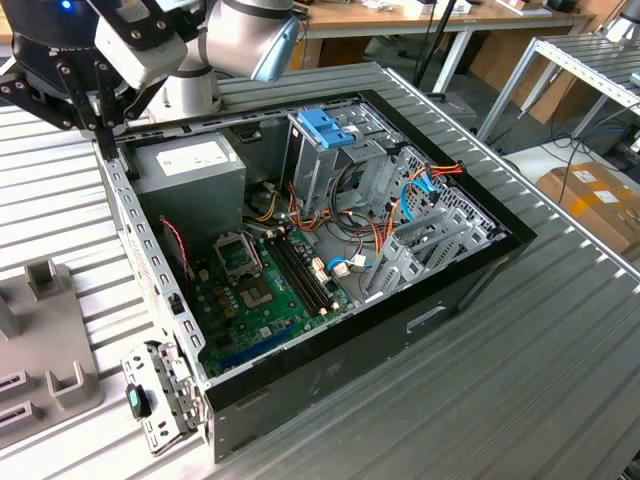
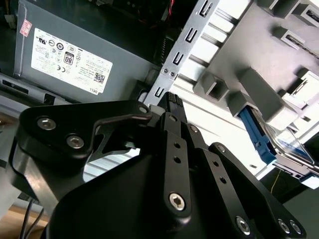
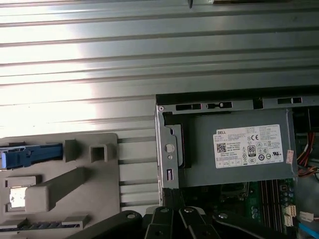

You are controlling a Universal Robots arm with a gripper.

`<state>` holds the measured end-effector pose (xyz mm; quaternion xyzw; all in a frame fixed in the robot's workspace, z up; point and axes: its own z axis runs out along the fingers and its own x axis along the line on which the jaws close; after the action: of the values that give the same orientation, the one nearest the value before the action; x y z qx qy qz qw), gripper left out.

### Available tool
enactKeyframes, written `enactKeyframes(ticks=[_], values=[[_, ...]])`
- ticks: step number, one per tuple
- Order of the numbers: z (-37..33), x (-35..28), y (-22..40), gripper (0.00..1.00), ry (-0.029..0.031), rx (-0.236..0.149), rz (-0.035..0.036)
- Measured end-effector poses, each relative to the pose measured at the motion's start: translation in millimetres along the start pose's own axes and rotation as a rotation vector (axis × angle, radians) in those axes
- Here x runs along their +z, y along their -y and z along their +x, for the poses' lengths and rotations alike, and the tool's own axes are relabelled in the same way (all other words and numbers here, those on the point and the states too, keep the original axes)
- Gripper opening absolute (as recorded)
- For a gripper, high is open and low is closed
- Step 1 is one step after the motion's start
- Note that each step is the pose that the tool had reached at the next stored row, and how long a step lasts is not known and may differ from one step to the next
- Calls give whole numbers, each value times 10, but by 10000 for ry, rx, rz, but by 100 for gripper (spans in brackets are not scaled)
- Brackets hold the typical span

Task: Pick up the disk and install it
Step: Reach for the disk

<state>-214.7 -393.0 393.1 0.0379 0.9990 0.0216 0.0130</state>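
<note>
Table (image 1: 560,380): ribbed metal, carries everything. Case (image 1: 330,372): open, lying on its side mid-table. Power supply (image 1: 190,165): grey box in the case corner toward the exterior view's left. Holder (image 3: 94,199): grey plastic fixture on the table just beside the case, outside it.

Disk (image 3: 32,155): sits low in that holder, mostly hidden under its grey blocks. You get a light blue rail (image 2: 255,133) in both wrist views and a bright patch (image 3: 17,196) through a cutout, maybe its label.

Hand (image 2: 172,99): black, fingers pressed together, pinching nothing. It hangs over the case wall by the power supply, apart from the disk.

Handling, my judgement:
- The body is metal, so it is stiff and fairly heavy for its size and won't flex.
- The rails are thin plastic, likely springy, so squeeze there and they may bow or slip.
- Take hold across the metal body's long edges, not the rail tips.
- Treat it as shock-sensitive, so no knocks on the case wall.

Writing: the white sticker (image 3: 247,145) on the power supply has dense print and marks. A small red-and-white tag (image 2: 25,27) sits at the supply's corner. I leave both unread. Too little of the disk label shows to read.
</note>
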Motion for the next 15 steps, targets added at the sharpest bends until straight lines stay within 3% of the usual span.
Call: enactKeyframes(ticks=[11,15], values=[[156,-3,9,11,1,-1,2],[169,-4,10,11,0,0,3]])
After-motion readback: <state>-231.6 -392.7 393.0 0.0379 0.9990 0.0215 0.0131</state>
